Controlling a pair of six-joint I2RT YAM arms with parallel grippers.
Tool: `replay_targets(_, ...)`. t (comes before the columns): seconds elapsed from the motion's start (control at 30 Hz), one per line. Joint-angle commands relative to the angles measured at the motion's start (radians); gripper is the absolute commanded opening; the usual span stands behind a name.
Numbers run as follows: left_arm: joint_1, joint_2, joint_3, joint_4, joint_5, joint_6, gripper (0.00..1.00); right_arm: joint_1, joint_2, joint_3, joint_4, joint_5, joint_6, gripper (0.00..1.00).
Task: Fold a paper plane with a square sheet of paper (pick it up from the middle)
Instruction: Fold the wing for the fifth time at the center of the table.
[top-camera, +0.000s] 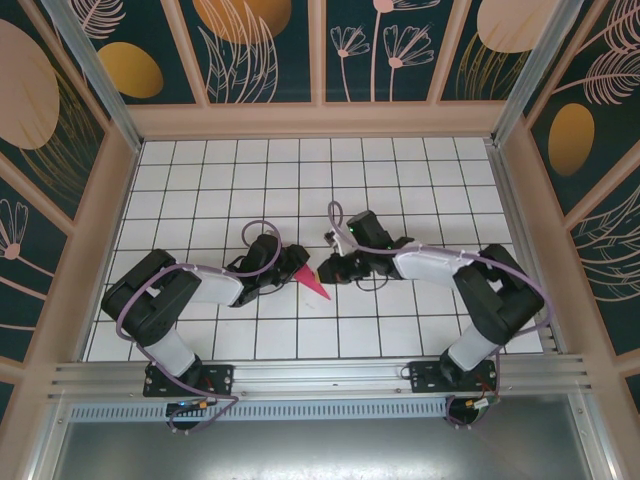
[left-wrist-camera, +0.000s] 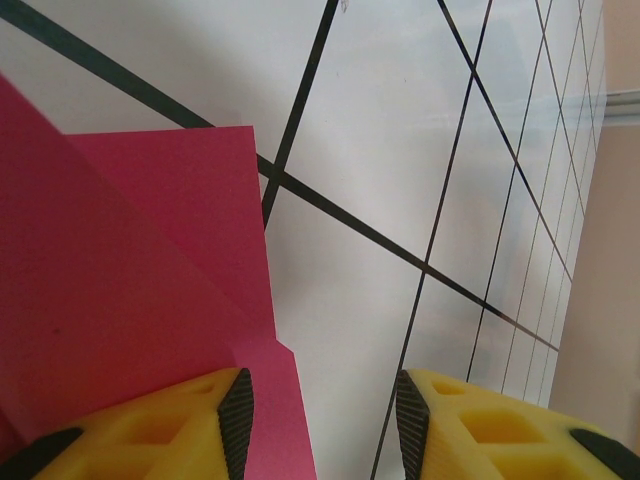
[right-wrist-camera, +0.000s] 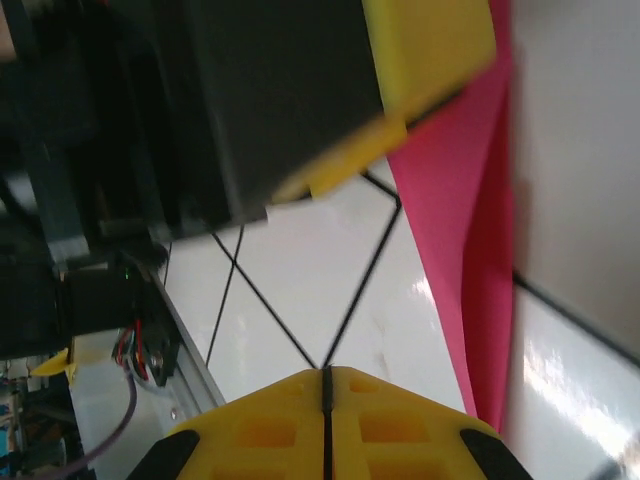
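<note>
Narrow pink paper plane (top-camera: 314, 284), prob. centre-creased

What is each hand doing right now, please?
Left hand: open, at the folded pink paper's edge, gripping nothing.
Right hand: closed, nothing visible between its fingers.

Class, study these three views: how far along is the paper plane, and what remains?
Done: the pink paper is folded into a narrow pointed shape, with layers overlapping. In hand: the left gripper stands open, partly over the paper; the right gripper is shut beside it. Left: probably wing creases, though I cannot tell which folds remain.
</note>
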Motion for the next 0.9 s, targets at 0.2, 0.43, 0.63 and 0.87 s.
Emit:
replay_targets(0.2, 0.014, 0.036, -0.006, -0.075, -0.016, 0.032, 0.46, 0.008, 0.241, 0.099, -0.014, -0.004, -0.005, 0.08)
replay_targets(0.43, 0.015, -0.025, -0.028, -0.005, -0.021, 0.07, 0.49, 0.008, 0.292, 0.009, -0.015, 0.036, -0.003, 0.03)
replay_targets(0.63, 0.014, -0.094, -0.011, 0.09, 0.019, 0.103, 0.54, 0.009, 0.274, 0.012, -0.008, 0.035, 0.006, 0.01)
replay_targets(0.87, 0.013, -0.019, 0.024, 0.147, 0.083, 0.087, 0.56, 0.008, 0.266, 0.007, 0.001, 0.041, 0.016, 0.01)
